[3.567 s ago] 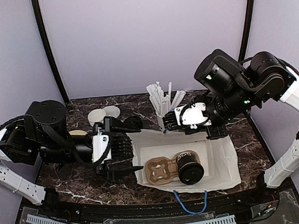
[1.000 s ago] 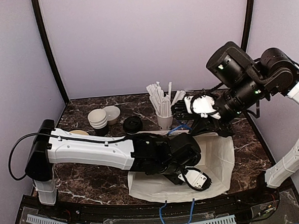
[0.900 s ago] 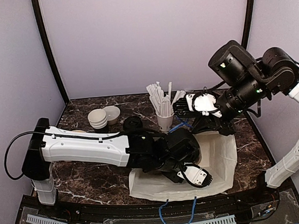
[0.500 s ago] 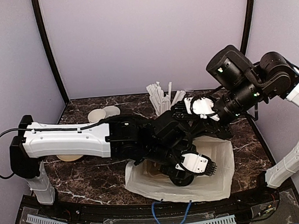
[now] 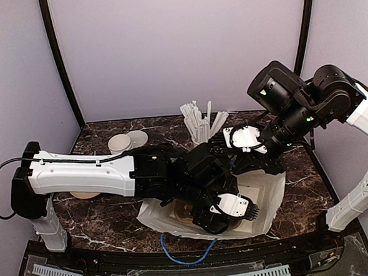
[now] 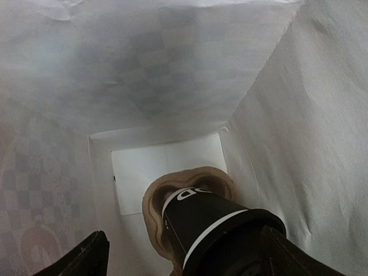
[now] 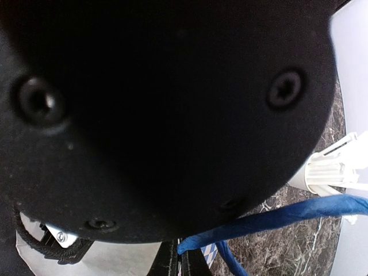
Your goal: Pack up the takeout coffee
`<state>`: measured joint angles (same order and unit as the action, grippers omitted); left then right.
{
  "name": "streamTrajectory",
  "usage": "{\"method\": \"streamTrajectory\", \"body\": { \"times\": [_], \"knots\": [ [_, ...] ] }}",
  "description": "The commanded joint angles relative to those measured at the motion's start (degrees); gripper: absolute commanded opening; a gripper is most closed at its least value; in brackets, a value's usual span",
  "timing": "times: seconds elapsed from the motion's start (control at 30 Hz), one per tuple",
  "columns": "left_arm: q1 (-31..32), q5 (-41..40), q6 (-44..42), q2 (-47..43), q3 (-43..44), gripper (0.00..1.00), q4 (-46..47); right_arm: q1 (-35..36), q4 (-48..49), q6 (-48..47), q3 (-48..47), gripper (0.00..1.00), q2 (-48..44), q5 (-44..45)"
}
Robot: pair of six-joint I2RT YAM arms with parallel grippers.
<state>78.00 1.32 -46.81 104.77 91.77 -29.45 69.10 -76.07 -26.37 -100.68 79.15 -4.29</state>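
Note:
The takeout coffee [image 6: 215,221], a black cup with a white band and a black lid, sits tilted in a brown cardboard carrier [image 6: 192,179] at the bottom of the white paper bag [image 5: 268,192]. My left gripper [image 6: 190,256] is inside the bag, open, with the cup between its fingers [image 6: 92,257]. The left one is clear of the cup and the right one is at the lid. In the top view my left gripper [image 5: 231,211] covers the cup. My right gripper [image 7: 179,261] is shut on the bag's blue handle [image 7: 259,224] at the bag's far rim [image 5: 236,155].
A white cup of straws [image 5: 199,126] stands behind the bag. A stack of lidless cups [image 5: 119,144] stands at the back left and a brown disc [image 5: 81,195] lies at the left. The bag's other blue handle [image 5: 185,255] hangs over the table's front edge. The left arm fills most of the right wrist view.
The bag's front has shifted left. My left gripper has gone deeper into the bag, over the cup. The front handle has moved left.

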Motion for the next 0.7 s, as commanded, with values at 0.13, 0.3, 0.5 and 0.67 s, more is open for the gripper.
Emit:
{"method": "streamTrajectory", "body": {
  "times": [0.13,0.3,0.5,0.67],
  "knots": [
    [1.15,-4.02,-4.63,0.13,-1.35,0.92,-5.73,0.04,-1.69,-1.83,0.91,0.00,0.69,-2.67],
    [1.28,-2.46,-3.20,1.65,-0.42,0.84,-8.20,0.04,-2.22,-1.89,-1.99,0.00,1.78,-4.52],
    [1.28,1.68,0.61,3.09,0.79,0.65,-9.78,0.07,-1.70,-1.76,-4.87,0.00,2.67,-4.26],
    [1.36,-0.37,2.93,3.50,3.20,0.47,-10.63,0.07,-0.77,-1.28,-5.38,0.00,2.22,-3.07]
  ]
}}
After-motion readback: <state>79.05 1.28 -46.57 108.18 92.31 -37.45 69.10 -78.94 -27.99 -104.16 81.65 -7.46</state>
